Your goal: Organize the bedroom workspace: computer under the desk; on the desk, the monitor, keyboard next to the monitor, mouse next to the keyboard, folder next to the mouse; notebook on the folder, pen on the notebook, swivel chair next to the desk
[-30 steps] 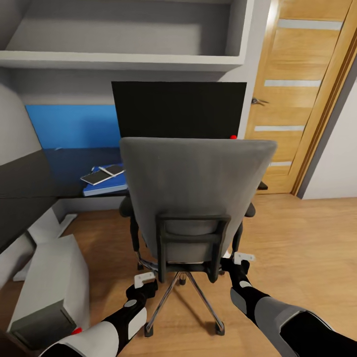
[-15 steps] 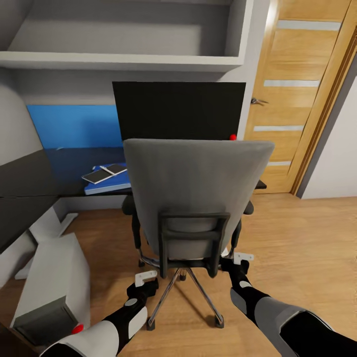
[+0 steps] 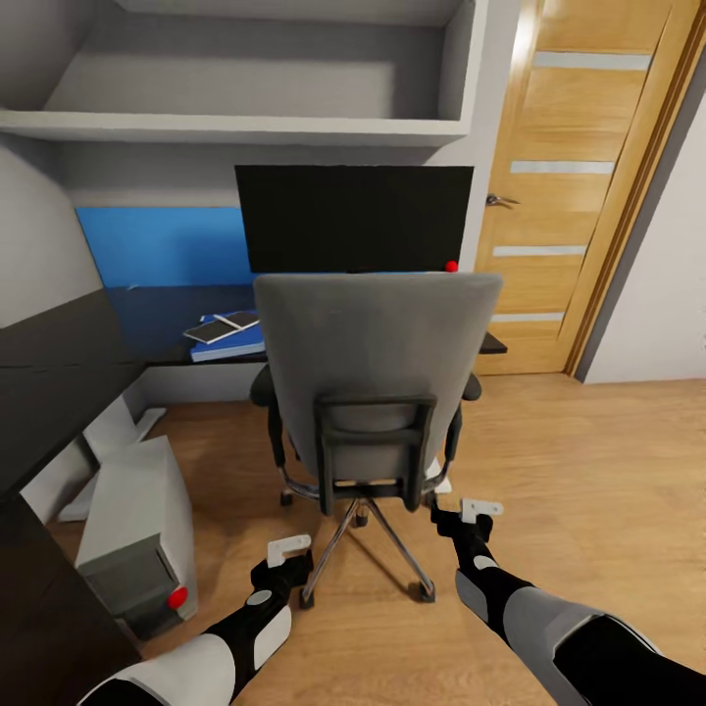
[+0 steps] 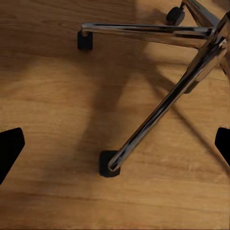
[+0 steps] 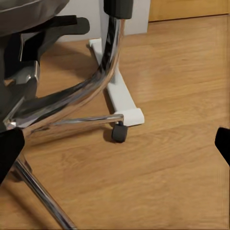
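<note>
CHANGE: your view has pulled back from the chair (image 3: 378,368); it sits tucked at the counter (image 3: 59,368) before the monitor (image 3: 353,218) | STACK: folder (image 3: 233,343) on counter | END EFFECTORS: left (image 3: 284,551), right (image 3: 479,510), both wide, empty, clear of the chair | MEANING: chair step looks finished

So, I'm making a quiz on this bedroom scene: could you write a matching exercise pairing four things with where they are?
Things:
1. swivel chair
2. monitor
3. folder
4. computer

Places:
A. on the floor beside the desk
B. flat on the desk, under the notebook
C. upright on the desk, behind the chair back
D. on the floor facing the desk, just ahead of both grippers

Pairs: 1-D, 2-C, 3-B, 4-A
</note>
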